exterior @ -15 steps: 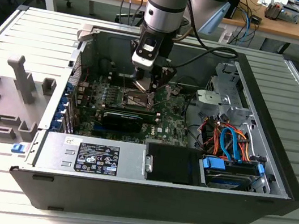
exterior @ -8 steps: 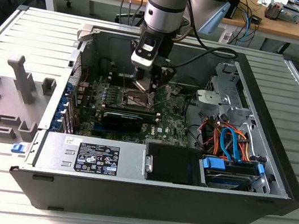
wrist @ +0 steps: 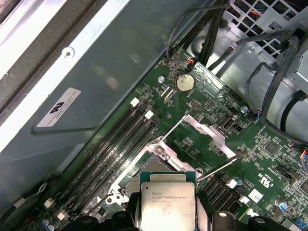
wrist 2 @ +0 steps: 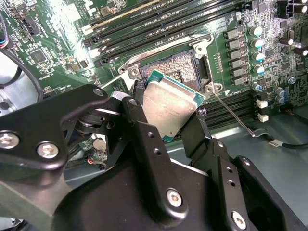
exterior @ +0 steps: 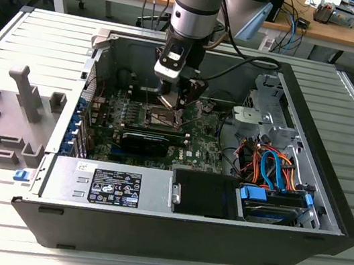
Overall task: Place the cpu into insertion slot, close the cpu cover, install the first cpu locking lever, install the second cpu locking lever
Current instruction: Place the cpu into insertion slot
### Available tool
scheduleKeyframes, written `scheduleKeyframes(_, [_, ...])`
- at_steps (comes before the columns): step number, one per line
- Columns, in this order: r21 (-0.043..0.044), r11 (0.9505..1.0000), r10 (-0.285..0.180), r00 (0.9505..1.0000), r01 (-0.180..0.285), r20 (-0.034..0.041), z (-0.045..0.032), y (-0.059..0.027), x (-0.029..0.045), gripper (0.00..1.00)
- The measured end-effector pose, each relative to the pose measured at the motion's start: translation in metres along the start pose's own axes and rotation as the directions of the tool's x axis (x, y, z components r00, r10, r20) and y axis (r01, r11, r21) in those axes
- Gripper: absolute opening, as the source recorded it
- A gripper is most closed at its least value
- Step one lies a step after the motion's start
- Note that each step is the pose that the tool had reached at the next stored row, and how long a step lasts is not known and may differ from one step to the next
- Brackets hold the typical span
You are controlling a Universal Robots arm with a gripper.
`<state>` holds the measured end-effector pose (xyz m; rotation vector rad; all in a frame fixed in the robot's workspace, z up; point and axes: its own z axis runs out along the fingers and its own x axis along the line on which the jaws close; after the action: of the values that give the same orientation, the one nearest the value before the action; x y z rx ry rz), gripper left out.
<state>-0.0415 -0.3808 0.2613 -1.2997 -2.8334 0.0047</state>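
My gripper [wrist 2: 168, 118] is shut on the cpu [wrist 2: 169, 107], a flat square chip with a silver-grey top and a green rim, gripped by two opposite edges between black fingers [wrist 2: 137, 127]. The chip hangs tilted just above the insertion slot [wrist 2: 182, 72], a dark square socket edged in silvery metal. In the first wrist view the cpu [wrist: 167, 201] sits over the near edge of the insertion slot [wrist: 156, 167]. The cpu cover [wrist: 206, 130] lies swung open beyond the socket. Two thin wire levers [wrist: 219, 166] stand free beside it. In the exterior view the gripper [exterior: 173, 105] is low over the green board.
Long black memory slots [wrist: 115, 144] run beside the socket. A row of capacitors [wrist 2: 256, 45] lines its other side. The open computer case [exterior: 333, 172] walls the board in, with a drive cage and orange and blue cables [exterior: 273, 166] at the exterior view's right. A silver-grey power supply [exterior: 120, 187] sits in front.
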Motion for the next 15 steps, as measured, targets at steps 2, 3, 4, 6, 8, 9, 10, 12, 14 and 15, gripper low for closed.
scheduleKeyframes(2, [-0.0001,1.0000,0.005,1.0000,-0.005,-0.0001,0.0001,0.0000,0.0000,0.55])
scheduleKeyframes(3, [-0.0002,1.0000,0.009,1.0000,-0.009,-0.0001,0.0001,0.0000,0.0000,0.55])
scheduleKeyframes(4, [-0.0003,0.9999,0.014,0.9999,-0.014,-0.0002,0.0002,0.0000,0.0000,0.55])
scheduleKeyframes(6, [-0.0004,0.9998,0.019,0.9998,-0.019,-0.0003,0.0004,0.0000,0.0000,0.55])
scheduleKeyframes(8, [-0.0005,0.9997,0.024,0.9997,-0.024,-0.0003,0.0004,0.0000,0.0000,0.55])
scheduleKeyframes(9, [-0.0006,0.9996,0.027,0.9996,-0.027,-0.0003,0.0004,0.0000,0.0000,0.55])
scheduleKeyframes(10, [-0.0006,0.9996,0.030,0.9996,-0.030,-0.0003,0.0004,0.0000,0.0000,0.55])
scheduleKeyframes(12, [-0.0007,0.9993,0.037,0.9993,-0.037,-0.0005,0.0005,0.0000,0.0000,0.55])
scheduleKeyframes(14, [-0.0009,0.9990,0.045,0.9990,-0.045,-0.0006,0.0006,0.0000,0.0000,0.55])
scheduleKeyframes(15, [-0.0010,0.9989,0.048,0.9989,-0.048,-0.0006,0.0006,0.0000,0.0000,0.55])
